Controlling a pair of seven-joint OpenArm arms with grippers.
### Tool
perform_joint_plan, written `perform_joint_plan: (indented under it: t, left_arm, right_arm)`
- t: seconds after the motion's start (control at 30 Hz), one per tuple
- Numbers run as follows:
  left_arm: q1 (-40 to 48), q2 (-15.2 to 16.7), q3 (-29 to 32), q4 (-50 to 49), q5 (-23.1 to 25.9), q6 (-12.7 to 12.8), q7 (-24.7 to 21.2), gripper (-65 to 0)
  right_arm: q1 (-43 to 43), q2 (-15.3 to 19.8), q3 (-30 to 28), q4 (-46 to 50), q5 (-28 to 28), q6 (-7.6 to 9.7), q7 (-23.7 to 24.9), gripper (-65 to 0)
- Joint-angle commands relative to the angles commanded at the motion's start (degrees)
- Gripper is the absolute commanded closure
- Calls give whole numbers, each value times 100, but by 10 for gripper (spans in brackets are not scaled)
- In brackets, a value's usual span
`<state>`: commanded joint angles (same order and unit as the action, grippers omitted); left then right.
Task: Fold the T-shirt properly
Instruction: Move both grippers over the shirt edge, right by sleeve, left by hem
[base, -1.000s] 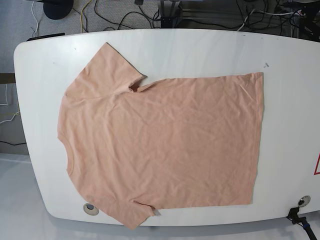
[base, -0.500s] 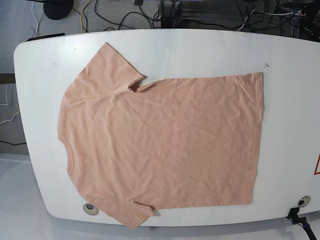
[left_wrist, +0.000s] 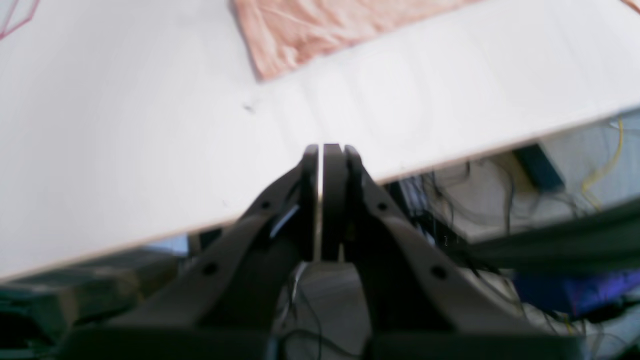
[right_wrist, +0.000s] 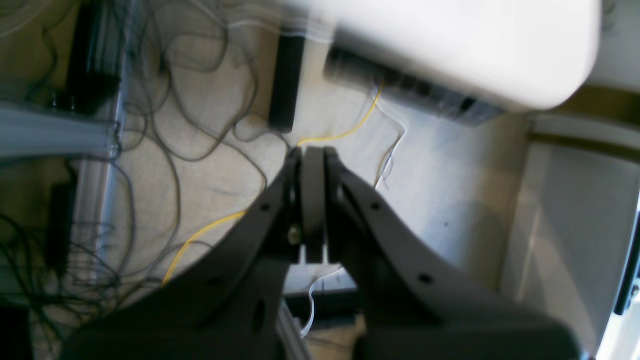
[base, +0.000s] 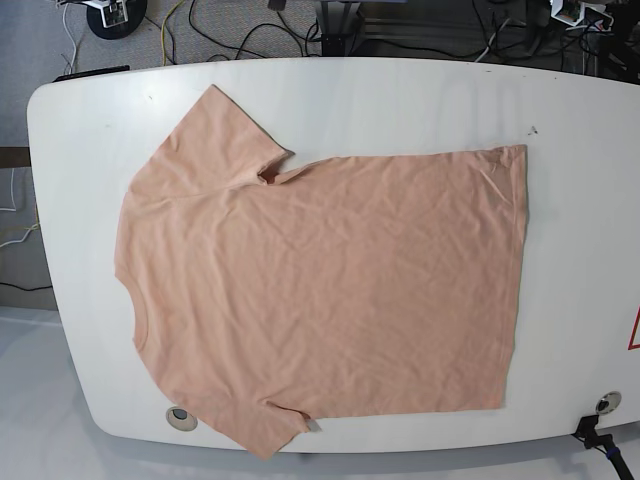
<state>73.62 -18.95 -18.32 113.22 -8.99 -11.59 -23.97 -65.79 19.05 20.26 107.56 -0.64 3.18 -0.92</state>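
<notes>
One peach-pink T-shirt (base: 340, 280) lies unfolded on the table (base: 580, 250).

A white table (base: 580, 250) is filling most of the base view; black cables (base: 420, 45) are trailing over grey floor (base: 230, 25) along the top, light falling evenly.

A plain peach-pink cotton T-shirt (base: 340, 280) is seen on a smooth white tabletop (base: 590, 240); toward three o'clock, the white is marked by a thin red outline (base: 635, 330).
</notes>
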Motion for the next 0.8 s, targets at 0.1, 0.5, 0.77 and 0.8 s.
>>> perform_joint_plan:
  t: [0.1,0.5,0.77,0.8]
  left_arm:
    - [-140,14,-64,464,-9,-76,286,-8]
    - [-782,-116,-416,1238,-38,-1038,1082,-7]
    - [-1949,-59,-360,1161,-559,-960,1755,-32]
    - [-2111,-48,-371,1168,-629,-968,1862,-30]
  right_arm:
    - [137,0,171,489,38,40,-216,0]
    - [1377,96,458,1390,1435,403,-2144,0]
    - [1188,451,324,1408,1095,651,-1794,0]
    - [1172,513,309,1409,1111,662,-1782,-1]
